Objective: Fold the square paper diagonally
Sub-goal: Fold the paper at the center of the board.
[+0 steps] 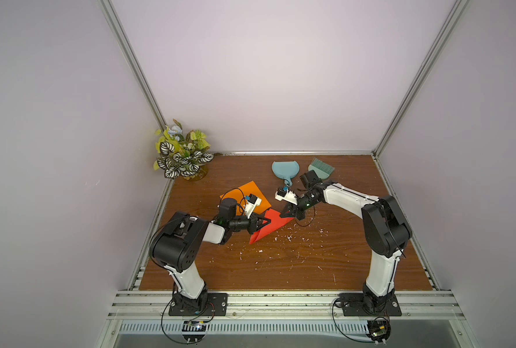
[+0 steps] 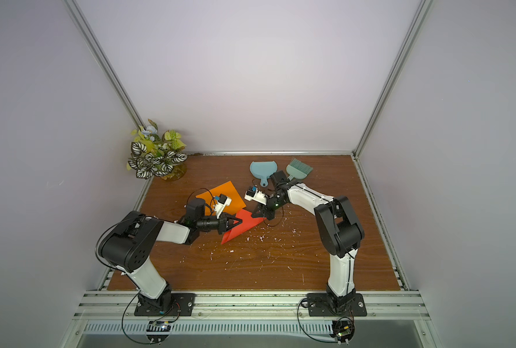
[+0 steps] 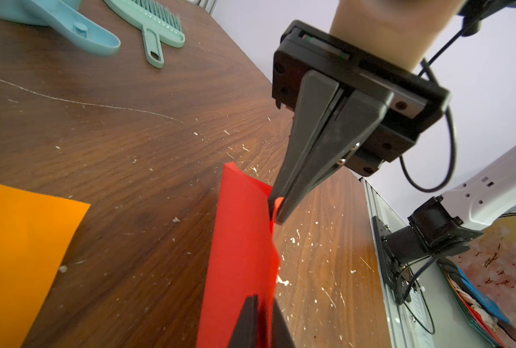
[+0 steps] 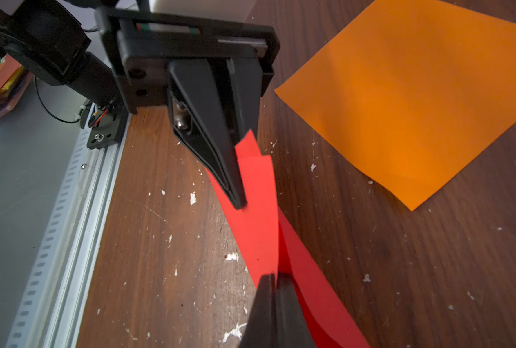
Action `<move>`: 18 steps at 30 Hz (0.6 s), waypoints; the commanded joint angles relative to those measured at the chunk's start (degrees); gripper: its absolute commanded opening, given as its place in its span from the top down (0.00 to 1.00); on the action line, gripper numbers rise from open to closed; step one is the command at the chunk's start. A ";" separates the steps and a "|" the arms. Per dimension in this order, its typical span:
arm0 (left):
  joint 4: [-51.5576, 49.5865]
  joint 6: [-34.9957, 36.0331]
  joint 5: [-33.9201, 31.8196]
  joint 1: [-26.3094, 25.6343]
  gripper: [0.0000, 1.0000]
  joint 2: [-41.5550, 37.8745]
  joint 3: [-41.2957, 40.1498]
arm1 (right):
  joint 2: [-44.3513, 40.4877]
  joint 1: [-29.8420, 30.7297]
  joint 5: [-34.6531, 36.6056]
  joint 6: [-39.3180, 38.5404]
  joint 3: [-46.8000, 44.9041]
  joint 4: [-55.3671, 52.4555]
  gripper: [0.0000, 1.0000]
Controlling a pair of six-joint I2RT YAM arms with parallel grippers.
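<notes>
1. At the centre of the wooden table (image 1: 280, 265), in both top views, the red paper (image 1: 273, 226) (image 2: 244, 225) is doubled over into a long wedge. Its narrow tip points toward the lower left of the frame.
2. My left hand (image 1: 270, 222) (image 2: 240, 222) comes in from the lower left and is clenched on the red paper's upper-left edge. In the right wrist view a red corner pokes out past that hand (image 4: 240, 205), at centre frame.
3. My right hand (image 1: 281, 215) (image 2: 252, 215) comes in from the right and is pinched tight on the wedge's upper-right end. The left wrist view shows it (image 3: 276, 215) nipping a small red flap.
4. In both wrist views the red paper (image 3: 238, 241) (image 4: 259, 217) spans from one hand to the other. Two layers show in the right wrist view, bowed slightly apart at lower right.
5. An orange paper (image 1: 246, 197) lies flat just up and left of the red one, partly behind my left wrist camera. The wrist views show bare wood between the two sheets.
6. A blue dustpan (image 1: 283, 170) and a green brush (image 1: 321, 167) lie side by side at the table's upper right. A potted plant (image 1: 181, 153) fills its upper-left corner.
7. White flecks (image 1: 288, 238) dot the wood below and right of the red paper.
</notes>
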 commanded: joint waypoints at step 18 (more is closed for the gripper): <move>-2.89 2.23 -0.56 -0.51 0.89 -0.13 1.74 | -0.33 1.12 0.28 -2.05 1.98 -1.66 1.00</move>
